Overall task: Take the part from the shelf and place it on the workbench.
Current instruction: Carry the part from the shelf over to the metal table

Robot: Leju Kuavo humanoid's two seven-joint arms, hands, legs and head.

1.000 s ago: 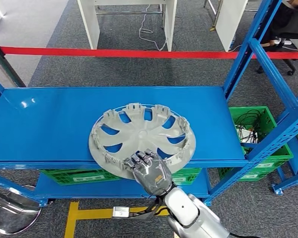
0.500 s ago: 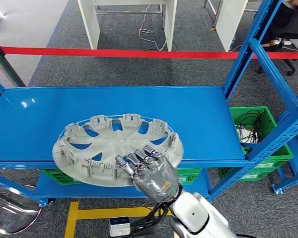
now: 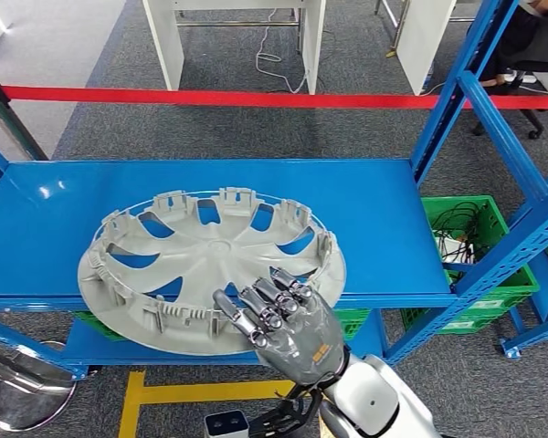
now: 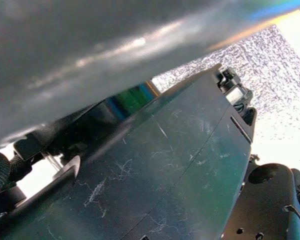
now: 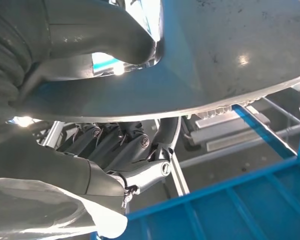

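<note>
Head view: the grey hubcap point(image 3: 205, 269) is tilted, inner side up, its near rim hanging out past the front edge of the blue shelf point(image 3: 374, 219) while its far rim sits over the shelf board. The right hand point(image 3: 285, 324) grips that near rim on the robot's right side, fingers point(image 3: 258, 310) laid over the top face. The right wrist view shows the thumb point(image 5: 103, 30) pressed on one face of the hubcap and the dark fingers curled against the other, so it's a firm pinch on the edge. Room to move: bare shelf board lies left and right of the hubcap, and the blue upright point(image 3: 464, 82) stands well off to the right. Behind the shelf, a red barrier tape point(image 3: 188, 96) runs across the grey carpet. A green crate point(image 3: 495, 246) sits low on the right. Left hand: I cannot tell its state.
</note>
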